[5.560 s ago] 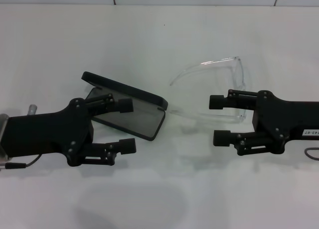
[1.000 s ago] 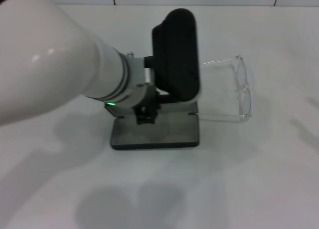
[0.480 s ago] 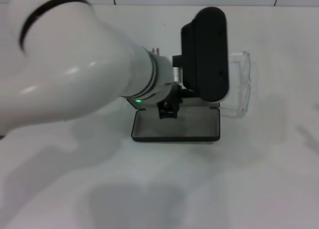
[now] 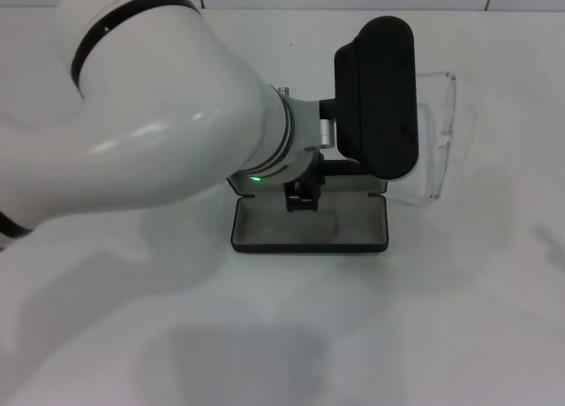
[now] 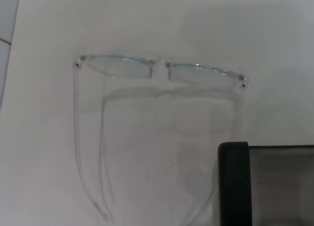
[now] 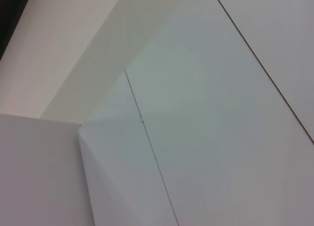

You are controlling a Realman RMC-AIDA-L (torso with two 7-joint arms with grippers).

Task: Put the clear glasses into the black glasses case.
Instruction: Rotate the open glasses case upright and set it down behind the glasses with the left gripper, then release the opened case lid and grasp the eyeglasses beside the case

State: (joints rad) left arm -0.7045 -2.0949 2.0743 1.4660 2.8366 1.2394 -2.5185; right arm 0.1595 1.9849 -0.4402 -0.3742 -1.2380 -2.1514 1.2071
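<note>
The black glasses case [image 4: 309,222] lies open on the white table [image 4: 424,335], grey lining up. The clear glasses [image 5: 157,71] lie just beyond its right end, arms apparently unfolded towards it. My left arm [image 4: 159,124] reaches over the case's back edge; I cannot tell its gripper's state. The right gripper is out of sight.
</note>
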